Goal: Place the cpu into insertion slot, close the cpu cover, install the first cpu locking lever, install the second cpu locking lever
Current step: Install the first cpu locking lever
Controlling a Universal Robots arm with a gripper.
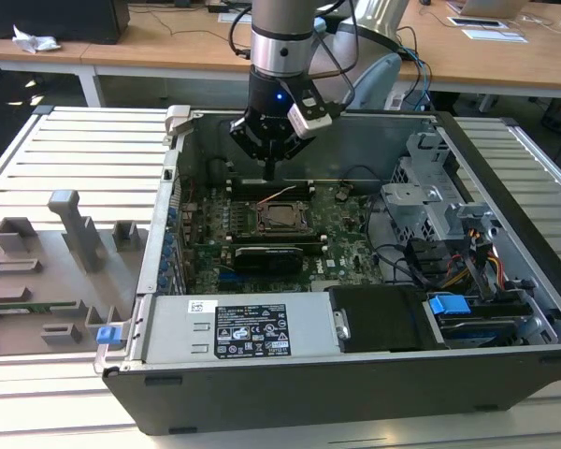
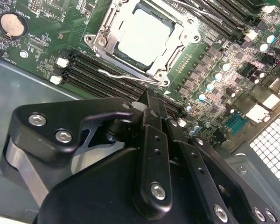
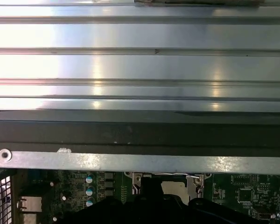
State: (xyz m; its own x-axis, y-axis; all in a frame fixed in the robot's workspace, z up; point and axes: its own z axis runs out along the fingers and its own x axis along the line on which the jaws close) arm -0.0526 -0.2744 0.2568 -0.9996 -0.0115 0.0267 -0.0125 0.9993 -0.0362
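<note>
The tool (image 1: 270,170) hung inside the open computer case (image 1: 505,178), its fingers (image 2: 151,109) drawn together to a narrow tip with nothing between them. It stood over the motherboard (image 1: 341,234) just on the case's rear-wall side of the insertion slot (image 1: 282,218), above the long black memory slots (image 2: 107,77) that run beside the socket.

The cpu (image 2: 144,35) already sat in the insertion slot, its pale metal top showing through the square window of the cpu cover (image 2: 179,46), which lay flat over it. From the tool, the socket lay a short way forward toward the power supply (image 1: 252,332) at the front of the case, and lower down, so the tip was near but not touching it.

Along the socket edge nearest the tool ran a thin wire locking lever (image 2: 126,76), its long axis parallel to that edge and to the memory slots. By my reading it looked unlatched, standing slightly off the frame, and the tool's tip was closest to that lever.
</note>
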